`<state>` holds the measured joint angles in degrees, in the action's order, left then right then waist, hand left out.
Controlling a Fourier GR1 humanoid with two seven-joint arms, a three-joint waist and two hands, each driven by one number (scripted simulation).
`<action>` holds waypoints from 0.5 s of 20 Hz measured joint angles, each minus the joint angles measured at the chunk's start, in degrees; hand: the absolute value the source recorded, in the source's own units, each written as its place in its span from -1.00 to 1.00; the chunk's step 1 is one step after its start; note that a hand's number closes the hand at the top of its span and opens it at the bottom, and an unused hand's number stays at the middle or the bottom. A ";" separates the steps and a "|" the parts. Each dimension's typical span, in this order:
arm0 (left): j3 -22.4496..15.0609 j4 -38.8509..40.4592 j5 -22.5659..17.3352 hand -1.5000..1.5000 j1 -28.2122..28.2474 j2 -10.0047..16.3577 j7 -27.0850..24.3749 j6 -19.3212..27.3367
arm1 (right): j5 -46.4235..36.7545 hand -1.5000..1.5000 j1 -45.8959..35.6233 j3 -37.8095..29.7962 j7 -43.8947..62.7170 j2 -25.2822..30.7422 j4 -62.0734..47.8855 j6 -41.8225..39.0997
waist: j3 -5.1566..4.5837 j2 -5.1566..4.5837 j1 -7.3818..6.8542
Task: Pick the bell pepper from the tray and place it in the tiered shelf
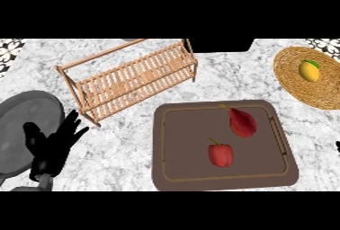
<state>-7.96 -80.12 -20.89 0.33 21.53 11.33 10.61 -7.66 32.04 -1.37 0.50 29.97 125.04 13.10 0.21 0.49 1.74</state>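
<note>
Left robot hand [50, 148]: fingers spread; risk: seizing pointed red fruit [242, 122] instead of bell pepper [220, 155]; colours alike.

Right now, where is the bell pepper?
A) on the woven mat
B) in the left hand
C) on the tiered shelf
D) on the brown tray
D: the bell pepper lies on the tray, toward its near side.

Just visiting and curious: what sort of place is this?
Probably a kitchen counter: a marbled top, a brown tray holding a red bell pepper, and a wooden tiered shelf.
</note>
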 measured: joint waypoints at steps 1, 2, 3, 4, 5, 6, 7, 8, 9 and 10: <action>0.28 0.28 -0.17 0.00 -0.37 0.22 0.56 -0.28 | -0.78 -1.00 1.67 0.61 1.64 0.47 3.09 -0.70 | -0.03 -0.03 -0.08; 0.33 0.55 -0.14 0.00 -0.41 -0.07 0.05 -0.53 | -1.64 -1.00 2.95 1.20 3.58 1.10 5.84 -1.50 | -0.04 -0.04 -0.21; 0.16 0.36 0.00 0.00 -0.57 -0.25 0.49 -0.44 | -3.27 -1.00 4.16 2.60 5.74 1.34 8.45 -1.95 | -0.05 -0.06 -0.38; -0.10 0.33 0.44 0.00 -0.84 -0.46 0.84 -0.12 | -4.29 -1.00 4.53 3.22 8.47 2.02 10.61 -2.74 | -0.04 -0.10 -0.61; 0.29 0.92 0.28 0.00 -1.50 -0.22 1.26 -0.47 | -5.28 -1.00 4.59 4.18 11.12 2.57 12.15 -3.35 | -0.08 -0.17 -0.79; 0.50 1.09 0.12 0.00 -1.88 0.08 1.36 -1.08 | -5.52 -1.00 3.98 5.03 13.83 3.26 12.50 -3.80 | -0.14 -0.26 -1.05; 0.11 0.85 0.36 0.00 -2.13 -0.20 1.76 -0.96 | -5.82 -1.00 2.99 6.35 16.67 3.75 12.61 -3.95 | -0.16 -0.35 -1.42; 0.06 0.64 0.42 0.00 -2.11 -0.23 1.80 -1.05 | -6.18 -1.00 2.57 7.75 19.16 4.09 12.87 -3.83 | -0.21 -0.38 -1.56; 0.17 0.90 0.35 0.00 -2.47 -0.17 2.08 -1.29 | -6.33 -1.00 1.34 8.40 22.20 4.61 13.04 -3.76 | -0.24 -0.45 -1.72; 0.27 1.50 0.44 0.00 -2.73 -0.35 1.74 -1.44 | -6.50 -1.00 0.15 9.10 25.15 5.00 13.09 -3.52 | -0.25 -0.49 -1.84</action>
<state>-7.69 -78.62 -20.45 -2.39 21.17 13.07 9.18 -14.17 32.20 7.73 25.65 34.97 138.13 9.58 -0.04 0.00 -0.10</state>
